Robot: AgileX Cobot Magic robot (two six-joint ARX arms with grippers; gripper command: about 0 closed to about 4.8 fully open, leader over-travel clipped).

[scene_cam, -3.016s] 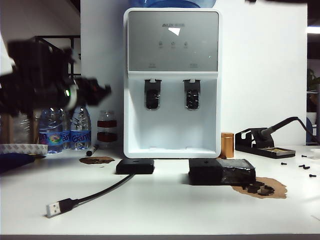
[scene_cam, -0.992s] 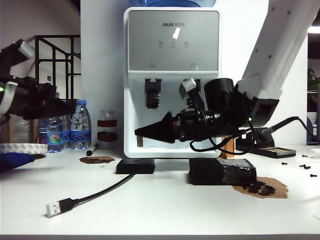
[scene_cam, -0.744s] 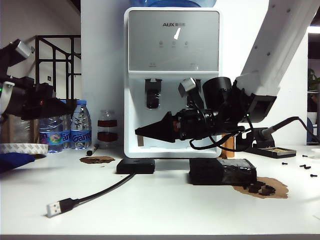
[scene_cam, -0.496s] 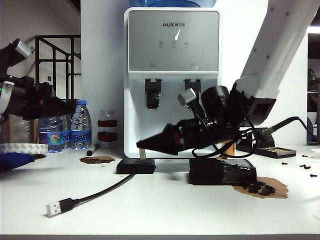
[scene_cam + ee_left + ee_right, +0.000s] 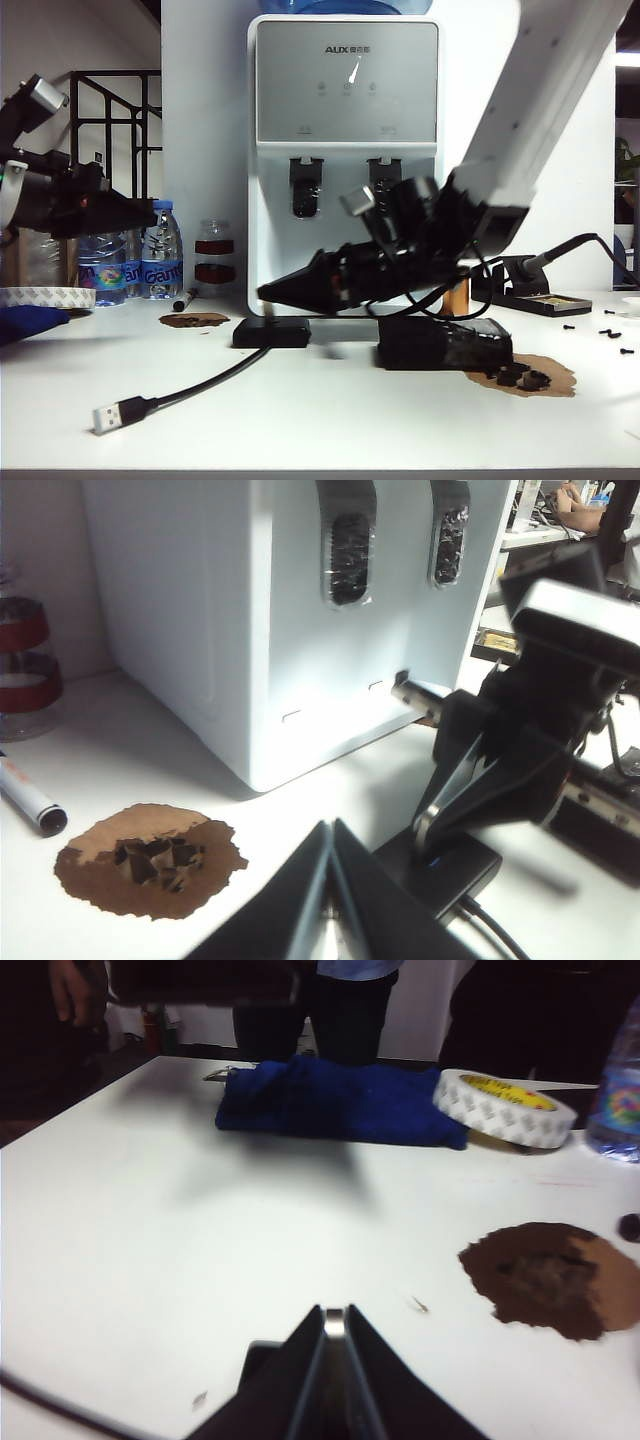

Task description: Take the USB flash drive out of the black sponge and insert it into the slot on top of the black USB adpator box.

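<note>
My right gripper (image 5: 264,292) points left and slightly down, its tip just above the black USB adpator box (image 5: 270,332). In the right wrist view it (image 5: 334,1309) is shut on the silver USB flash drive (image 5: 334,1323), with a corner of the box (image 5: 258,1356) beneath. The slot does not show. The black sponge (image 5: 445,344) lies to the right, below the arm. My left gripper (image 5: 150,214) hovers high at the left, shut and empty (image 5: 330,824). The left wrist view shows the box (image 5: 440,872) under the right gripper's fingers (image 5: 500,770).
A white water dispenser (image 5: 345,160) stands right behind the box. The box's cable runs forward to a silver plug (image 5: 108,417). Bottles (image 5: 140,265) are at the back left, a soldering stand (image 5: 530,290) at the back right. A blue cloth (image 5: 340,1100) and a tape roll (image 5: 505,1107) lie at the far left.
My right gripper has sunk and tilted its tip down and a little left, from high up to just above the box. The left arm has shifted and sunk a little.
</note>
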